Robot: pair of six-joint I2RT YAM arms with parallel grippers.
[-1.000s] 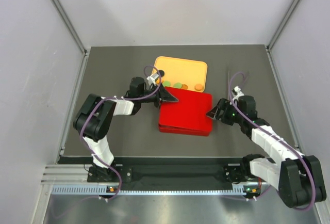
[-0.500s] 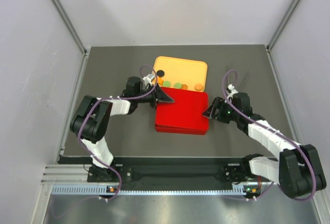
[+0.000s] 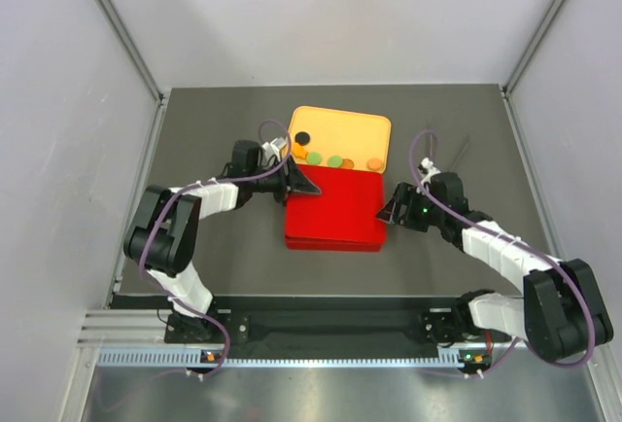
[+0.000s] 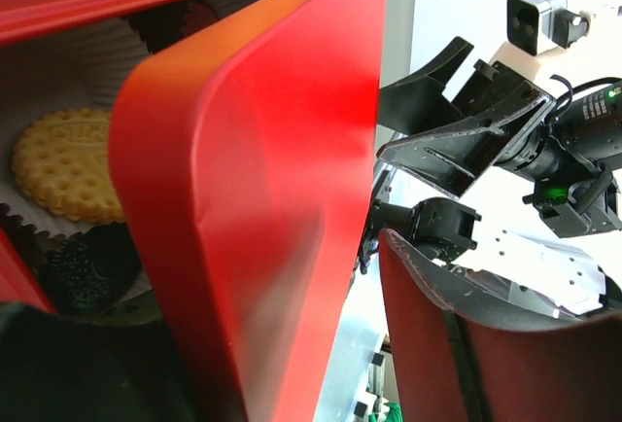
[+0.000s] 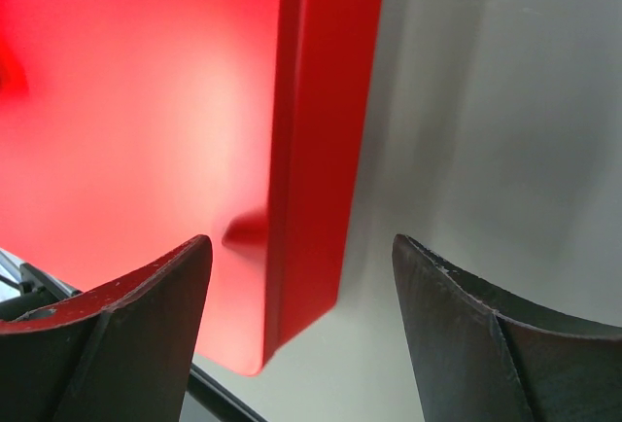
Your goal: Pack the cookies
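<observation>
Just beyond the left gripper, on its far side, the cookies lie in a loose row along the near edge of a yellow tray. From left to right they run orange, green, green, orange, orange, with one black disc set a little farther back at the left end. From the right gripper they are well apart, off to its far left.

The left arm bends at the elbow and stretches its forearm rightward, bringing its gripper to the far-left corner of a red lid. Its fingers stand partly apart around the lid's edge. The wrist view shows a gap between the lid and one finger, so nothing is clamped. The right arm reaches in low from the right, its gripper at the lid's right edge. Its fingers are spread wide with the rim between them, touching neither.

The lid lies on a red box on the dark table, just near of the tray and meeting its near edge. Under the lid's raised corner, a white fluted paper cup holds a pale round biscuit, and a dark biscuit sits beside it.
</observation>
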